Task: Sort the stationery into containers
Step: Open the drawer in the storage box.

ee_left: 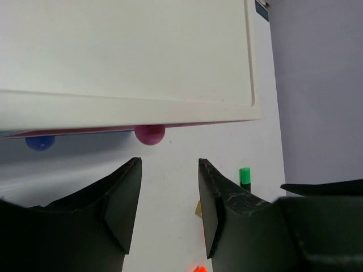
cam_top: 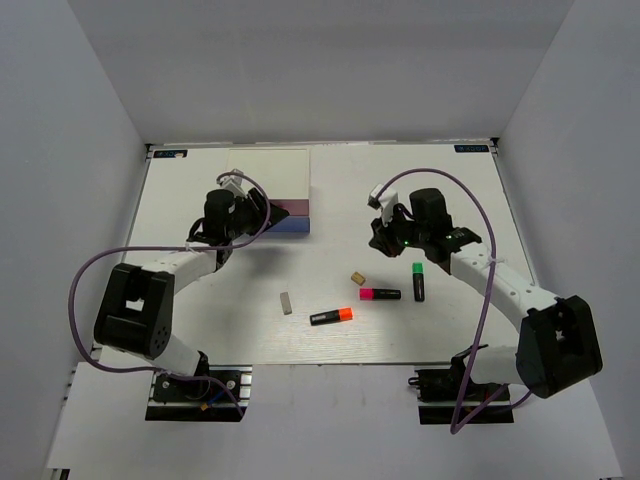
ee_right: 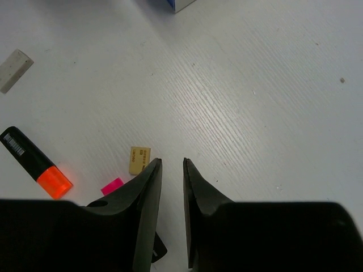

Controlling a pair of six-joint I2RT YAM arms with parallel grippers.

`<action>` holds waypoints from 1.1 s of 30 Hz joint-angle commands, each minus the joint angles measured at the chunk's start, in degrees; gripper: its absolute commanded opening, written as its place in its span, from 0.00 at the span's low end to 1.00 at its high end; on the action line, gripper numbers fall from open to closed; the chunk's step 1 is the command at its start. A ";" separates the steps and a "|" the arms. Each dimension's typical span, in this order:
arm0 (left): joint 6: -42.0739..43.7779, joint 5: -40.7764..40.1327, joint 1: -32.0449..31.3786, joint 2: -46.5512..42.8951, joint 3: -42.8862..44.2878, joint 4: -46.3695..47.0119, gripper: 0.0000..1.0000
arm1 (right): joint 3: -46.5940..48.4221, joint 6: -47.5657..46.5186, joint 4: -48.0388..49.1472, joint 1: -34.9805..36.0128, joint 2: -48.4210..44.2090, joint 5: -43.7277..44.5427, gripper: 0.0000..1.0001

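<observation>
My left fingers (ee_left: 122, 198) are wide, with the pink knob (ee_left: 150, 134) at their 11 o'clock. I'd centre on it, pinch, then pull straight. Right fingers (ee_right: 144, 204) are narrow and empty. The highlighters (cam_top: 380, 294) lie at 5 o'clock of the box (cam_top: 260, 170).

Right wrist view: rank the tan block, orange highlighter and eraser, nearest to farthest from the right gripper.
From the right gripper:
1. tan block, just beside the fingertips, toward the picture's left.
2. orange highlighter, far left edge.
3. eraser, upper left corner.
</observation>
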 commanded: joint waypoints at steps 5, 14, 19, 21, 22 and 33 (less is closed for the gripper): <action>0.76 -8.37 -2.21 0.12 2.57 -3.40 0.55 | -0.71 -0.40 2.53 -1.33 -1.53 -1.25 0.28; 2.43 -13.73 -3.27 2.49 2.04 0.81 0.51 | -0.71 -0.40 2.45 -2.03 -1.44 -1.60 0.28; 3.66 -16.81 -3.80 2.49 1.52 3.10 0.49 | -0.63 -0.75 2.44 -2.29 -1.26 -1.68 0.28; 3.66 -16.82 -3.80 2.49 1.51 3.80 0.49 | -0.54 -0.92 2.18 -2.38 -1.18 -1.69 0.28; 3.66 -16.82 -3.80 2.49 1.51 4.33 0.49 | -0.45 -0.92 2.18 -2.38 -1.17 -1.60 0.28; 3.66 -20.42 -3.80 1.96 0.37 5.40 0.47 | -0.27 -1.19 1.83 -2.38 -0.56 -1.77 0.29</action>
